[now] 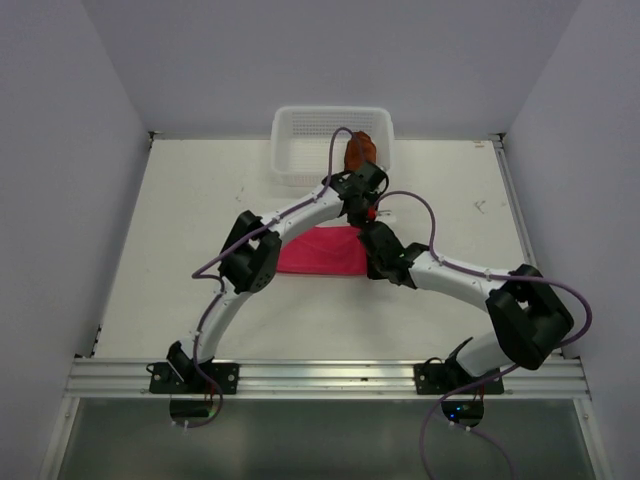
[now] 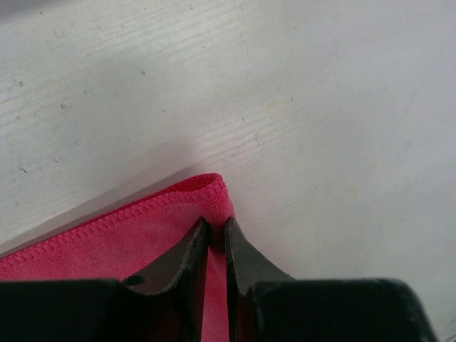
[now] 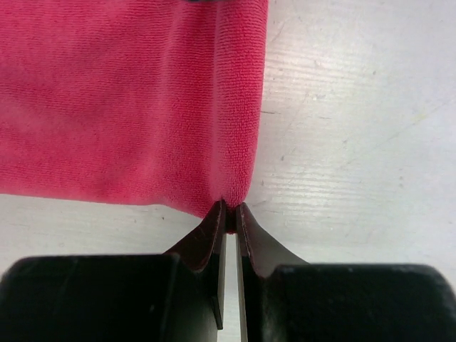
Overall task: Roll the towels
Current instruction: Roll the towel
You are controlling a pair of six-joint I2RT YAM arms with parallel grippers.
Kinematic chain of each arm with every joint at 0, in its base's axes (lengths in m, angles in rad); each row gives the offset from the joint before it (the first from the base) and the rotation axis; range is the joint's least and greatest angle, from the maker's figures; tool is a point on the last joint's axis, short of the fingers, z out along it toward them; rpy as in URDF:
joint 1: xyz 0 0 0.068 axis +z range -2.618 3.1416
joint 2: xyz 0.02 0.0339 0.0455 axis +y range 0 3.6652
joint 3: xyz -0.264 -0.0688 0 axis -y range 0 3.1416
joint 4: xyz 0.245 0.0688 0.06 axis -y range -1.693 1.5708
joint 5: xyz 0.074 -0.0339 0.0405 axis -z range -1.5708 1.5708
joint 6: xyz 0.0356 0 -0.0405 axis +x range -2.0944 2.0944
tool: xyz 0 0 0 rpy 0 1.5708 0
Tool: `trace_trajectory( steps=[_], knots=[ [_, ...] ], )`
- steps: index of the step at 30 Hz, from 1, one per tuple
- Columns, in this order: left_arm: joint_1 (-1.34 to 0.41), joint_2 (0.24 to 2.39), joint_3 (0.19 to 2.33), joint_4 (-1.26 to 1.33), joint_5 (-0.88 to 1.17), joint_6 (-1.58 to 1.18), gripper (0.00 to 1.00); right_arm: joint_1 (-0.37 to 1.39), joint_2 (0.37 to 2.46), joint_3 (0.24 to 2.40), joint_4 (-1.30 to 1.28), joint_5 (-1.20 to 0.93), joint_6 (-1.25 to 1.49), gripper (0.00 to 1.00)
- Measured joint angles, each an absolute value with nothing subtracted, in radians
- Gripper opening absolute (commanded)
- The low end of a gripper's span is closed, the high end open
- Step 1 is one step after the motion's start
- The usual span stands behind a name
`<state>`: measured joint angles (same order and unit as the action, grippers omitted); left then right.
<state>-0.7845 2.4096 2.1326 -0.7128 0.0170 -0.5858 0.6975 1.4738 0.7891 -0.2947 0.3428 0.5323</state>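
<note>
A pink towel point(image 1: 320, 252) lies flat on the white table in the top view. My left gripper point(image 1: 362, 213) is shut on the towel's far right corner; the left wrist view shows the stitched hem point(image 2: 142, 235) pinched at my gripper point(image 2: 216, 226). My right gripper point(image 1: 372, 262) is shut on the near right corner; in the right wrist view the towel point(image 3: 128, 100) spreads beyond the gripper point(image 3: 229, 210). An orange rolled towel point(image 1: 360, 150) lies in the white basket point(image 1: 300, 125).
The white basket stands at the table's far edge, just behind the left wrist. Grey walls close in both sides. A metal rail point(image 1: 330, 375) runs along the near edge.
</note>
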Motion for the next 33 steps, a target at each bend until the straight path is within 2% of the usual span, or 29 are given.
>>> trace_trajectory(
  steps=[2,14,33],
  knots=[
    [-0.778,2.398,2.122,-0.696,0.04,-0.59,0.14,0.735,1.474,0.813,-0.327,0.408,0.52,0.0],
    [-0.751,2.375,2.028,-0.599,0.14,-0.593,0.14,0.85,1.564,0.913,-0.487,0.662,0.496,0.0],
    [-0.697,2.323,1.862,-0.442,0.231,-0.593,0.09,0.88,1.737,1.039,-0.583,0.77,0.453,0.0]
  ],
)
